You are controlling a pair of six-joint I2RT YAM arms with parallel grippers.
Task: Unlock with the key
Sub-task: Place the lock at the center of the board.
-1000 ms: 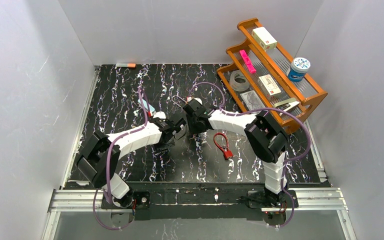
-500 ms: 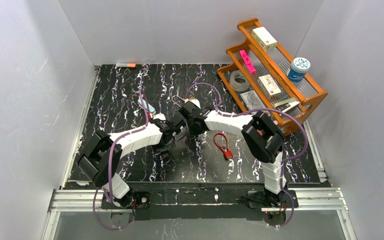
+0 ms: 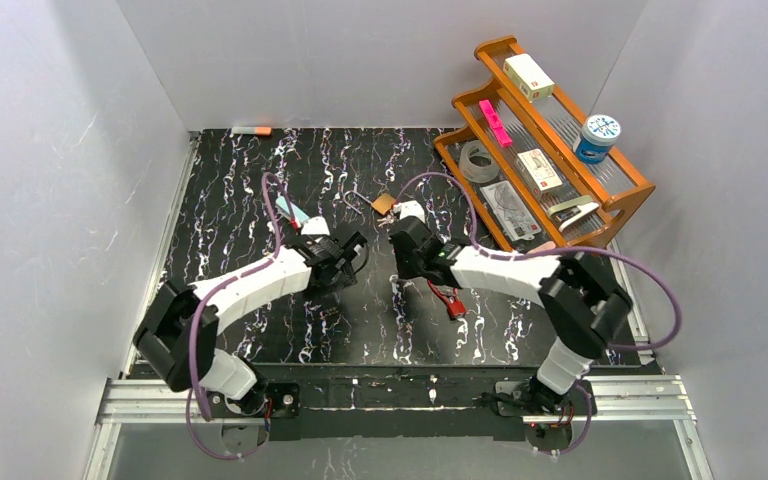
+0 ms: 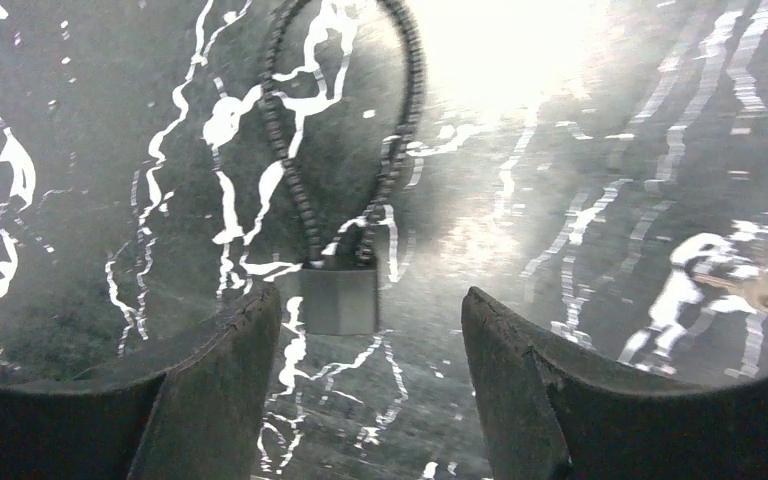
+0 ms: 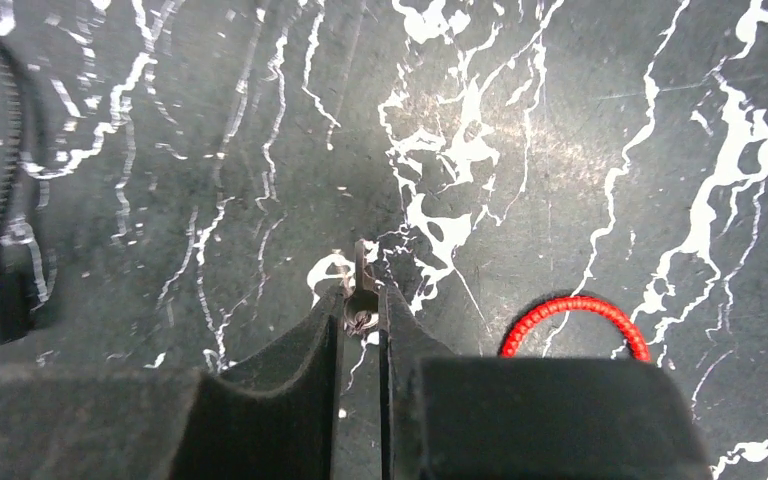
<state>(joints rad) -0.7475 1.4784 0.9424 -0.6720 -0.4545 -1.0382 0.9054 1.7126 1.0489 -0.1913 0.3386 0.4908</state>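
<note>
Two arms now apart; key [image 5: 363,265] sits in the right gripper [image 5: 362,298].
A sec ago both grippers met nose to nose at mid-table; now there's a gap between them; left gripper [image 4: 372,310] has spread its jaws and holds nothing; right gripper is pinched tight on the key, its tip poking out past the fingertips; reads as a handover done, left to right. Dark cable padlock [image 4: 338,300] lies flat on the table [image 3: 240,180] just ahead of the left gripper, loop pointing away, untouched; red padlock [image 3: 456,308] lies right of centre, toward the near edge, beside the right arm; can't tell which lock the key fits; no keyhole visible; next prob. steady a lock body, then line the key up.
</note>
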